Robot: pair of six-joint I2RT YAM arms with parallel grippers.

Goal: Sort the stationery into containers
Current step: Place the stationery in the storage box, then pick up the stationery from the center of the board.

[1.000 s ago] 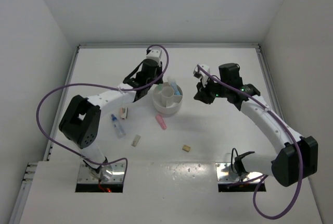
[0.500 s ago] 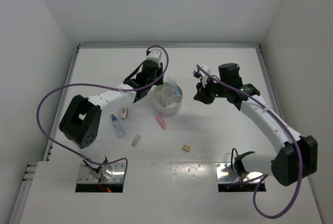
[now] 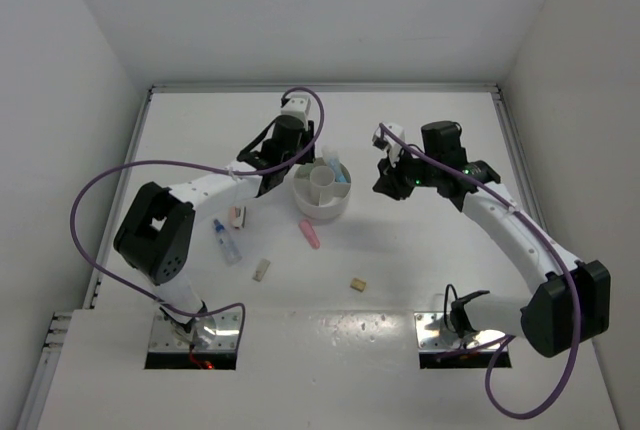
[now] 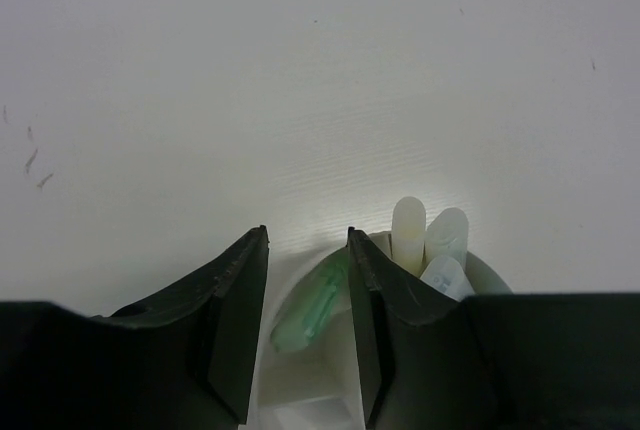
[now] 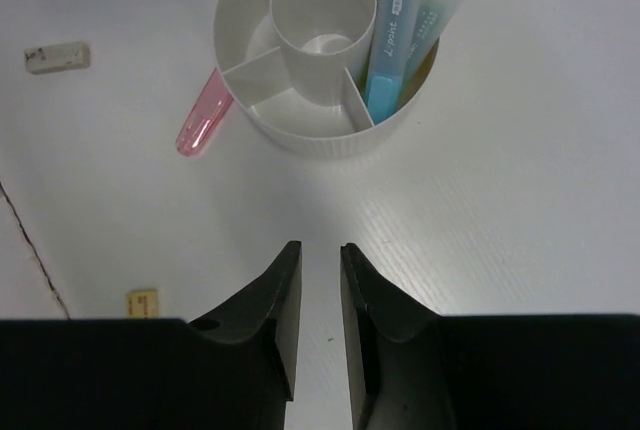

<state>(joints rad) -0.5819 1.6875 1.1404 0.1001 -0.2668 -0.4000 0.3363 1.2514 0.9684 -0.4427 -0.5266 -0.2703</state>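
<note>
The white divided bowl (image 3: 322, 208) stands mid-table. My left gripper (image 3: 303, 162) hovers over its far-left rim, open. In the left wrist view a green marker (image 4: 312, 312) leans in the compartment below the open left gripper (image 4: 307, 240), touching neither jaw. A pale yellow marker (image 4: 408, 233) and a blue one (image 4: 448, 238) stand beside it. My right gripper (image 5: 320, 248) is just right of the bowl (image 5: 330, 140), jaws narrowly apart and empty. A blue marker (image 5: 393, 40) leans in the bowl. A pink marker (image 3: 310, 235) lies on the table against the bowl.
A clear blue-capped tube (image 3: 227, 242) and a small eraser (image 3: 238, 216) lie left of the bowl. Two tan erasers (image 3: 261, 270) (image 3: 357, 284) sit nearer the arm bases. White walls enclose the table on three sides.
</note>
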